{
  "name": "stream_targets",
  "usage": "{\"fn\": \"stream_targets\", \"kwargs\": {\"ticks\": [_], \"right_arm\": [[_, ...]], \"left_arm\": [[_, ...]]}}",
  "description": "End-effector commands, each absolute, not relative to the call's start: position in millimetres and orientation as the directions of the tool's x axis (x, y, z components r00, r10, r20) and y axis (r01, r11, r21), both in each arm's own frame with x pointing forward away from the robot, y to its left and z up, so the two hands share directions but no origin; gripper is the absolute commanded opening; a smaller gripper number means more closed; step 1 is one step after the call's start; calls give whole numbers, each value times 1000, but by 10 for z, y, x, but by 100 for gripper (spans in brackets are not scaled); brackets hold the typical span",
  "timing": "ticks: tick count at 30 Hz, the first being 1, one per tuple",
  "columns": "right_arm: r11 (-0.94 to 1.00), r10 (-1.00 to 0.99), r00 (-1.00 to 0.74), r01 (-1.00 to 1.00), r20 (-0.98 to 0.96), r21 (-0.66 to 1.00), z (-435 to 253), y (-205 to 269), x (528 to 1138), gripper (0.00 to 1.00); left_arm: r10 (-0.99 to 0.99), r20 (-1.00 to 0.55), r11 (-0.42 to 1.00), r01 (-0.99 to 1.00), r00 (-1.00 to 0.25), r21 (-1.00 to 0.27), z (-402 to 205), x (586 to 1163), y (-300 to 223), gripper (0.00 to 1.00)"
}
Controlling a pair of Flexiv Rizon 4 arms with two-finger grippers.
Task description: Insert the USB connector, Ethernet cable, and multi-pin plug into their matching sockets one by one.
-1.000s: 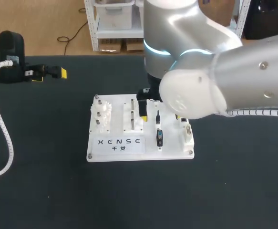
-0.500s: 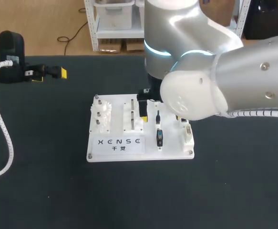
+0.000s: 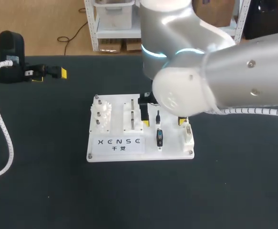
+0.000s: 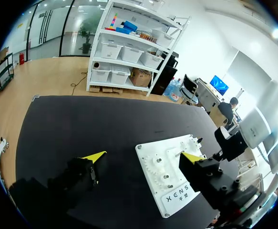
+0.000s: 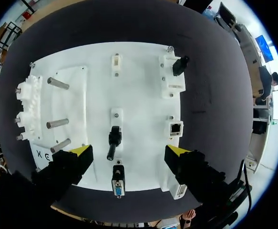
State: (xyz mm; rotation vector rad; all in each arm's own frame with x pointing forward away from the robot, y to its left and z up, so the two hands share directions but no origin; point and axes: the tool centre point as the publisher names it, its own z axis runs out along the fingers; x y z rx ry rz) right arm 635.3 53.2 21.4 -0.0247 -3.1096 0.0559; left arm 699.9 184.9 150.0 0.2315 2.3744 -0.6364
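The white board (image 3: 169, 143) lies about mid-tabletop (image 3: 43, 191), with bare dark surface on every side, widest toward the near and left edges. The right tool (image 5: 129, 151) hangs over the board's right half, fingers spread wide. A small black plug (image 5: 112, 138) lies on the board below the gap, touched by neither finger, and a blue-faced connector (image 5: 118, 185) sits in line with it, closer to the board's edge. An Ethernet-type socket (image 5: 176, 127) shows just ahead of one fingertip. In the head view the right arm (image 3: 224, 81) hides the board's far-right corner and most of its tool. The left tool (image 4: 143, 156) is also spread and holds nothing; it sits by the tabletop's far edge toward the left corner, well apart from the board. Which plug is which is hard to make out.
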Motion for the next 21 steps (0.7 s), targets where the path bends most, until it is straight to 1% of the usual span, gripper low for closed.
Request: {"fn": "stream_targets", "kwargs": {"ticks": [1,9,11,12,13,15,16,19,21], "right_arm": [[998,23,-998,20,63,-56,218,602,6456,100],[997,34,-998,30,57,-71,221,595,6536,100],[997,31,-998,27,48,-75,231,602,6552,98],[997,29,-999,26,41,-75,235,605,6558,86],[997,28,-999,25,38,-75,241,609,6561,81],[997,19,-999,17,26,-78,263,626,6553,75],[997,16,-1000,14,25,-76,266,628,6550,65],[997,3,-1000,2,11,-79,275,641,6531,56],[997,-7,-1000,-8,6,-82,270,641,6526,56]], "left_arm": [[0,-642,866,321,-767,-383,1500,7000,1850,100],[0,-642,866,321,-767,-383,1500,7000,1850,100],[0,-642,866,321,-767,-383,1500,7000,1850,100],[0,-642,866,321,-767,-383,1500,7000,1850,100],[0,-642,866,321,-767,-383,1500,7000,1850,100],[0,-642,866,321,-767,-383,1500,7000,1850,100],[0,-642,866,321,-767,-383,1500,7000,1850,100],[0,-642,866,321,-767,-383,1500,7000,1850,100],[0,-642,866,321,-767,-383,1500,7000,1850,100]]}}
